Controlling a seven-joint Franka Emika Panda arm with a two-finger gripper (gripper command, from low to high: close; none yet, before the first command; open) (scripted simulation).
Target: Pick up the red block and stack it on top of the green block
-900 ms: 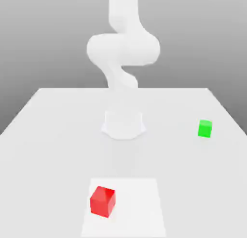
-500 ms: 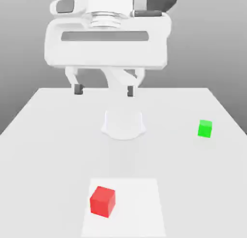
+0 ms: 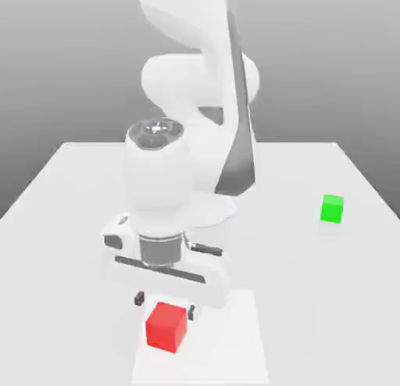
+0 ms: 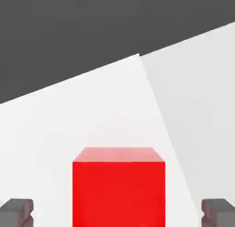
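Red block (image 3: 166, 327) sits near the tabletop's (image 3: 70, 220) front edge on a paler patch, the green block (image 3: 331, 209) well apart toward the exterior view's right edge. Above it the gripper (image 3: 165, 305) hangs wide open, fingertips (image 4: 16, 211) flanking it: approach step; next, seemingly, descend and close.

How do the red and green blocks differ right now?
The red block lies on the brighter white patch; the green block sits on the plain table. The open gripper hangs just above red; green stands alone toward the exterior view's right. Both are small plain cubes, resting flat.
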